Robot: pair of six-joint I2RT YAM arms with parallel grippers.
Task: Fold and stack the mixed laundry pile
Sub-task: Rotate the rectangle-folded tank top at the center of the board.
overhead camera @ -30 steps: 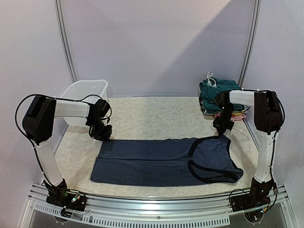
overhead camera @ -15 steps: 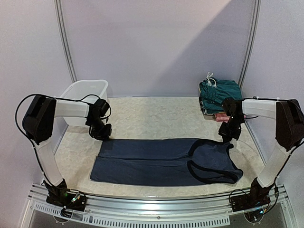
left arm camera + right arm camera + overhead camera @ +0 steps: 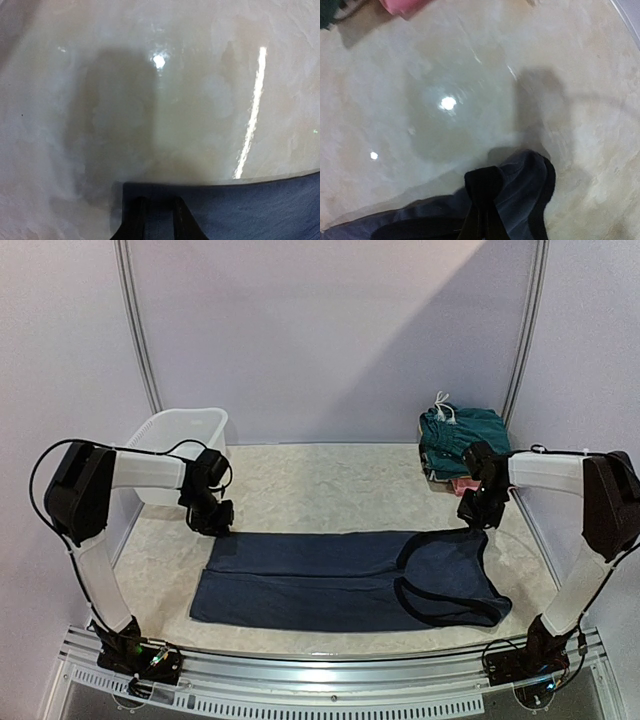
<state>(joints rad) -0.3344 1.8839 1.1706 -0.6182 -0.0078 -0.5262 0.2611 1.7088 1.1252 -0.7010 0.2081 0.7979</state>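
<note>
Left end effector (image 3: 159, 205): fingers nearly together, just over the far left hem corner of the navy top (image 3: 330, 580). Right end effector (image 3: 483, 185): pressed together on a dark-edged shoulder strap at the far right. The navy top lies flat, lengthwise across the table (image 3: 330, 485). Judged light, limp, likely to sag when lifted; strap looks like a sound grip. Folded teal shorts (image 3: 465, 435) sit at rear right.

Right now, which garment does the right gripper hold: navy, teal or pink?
The navy top. It lies spread at the front, its far edge pinched by the right gripper; the teal shorts and pink piece sit stacked, untouched.
</note>
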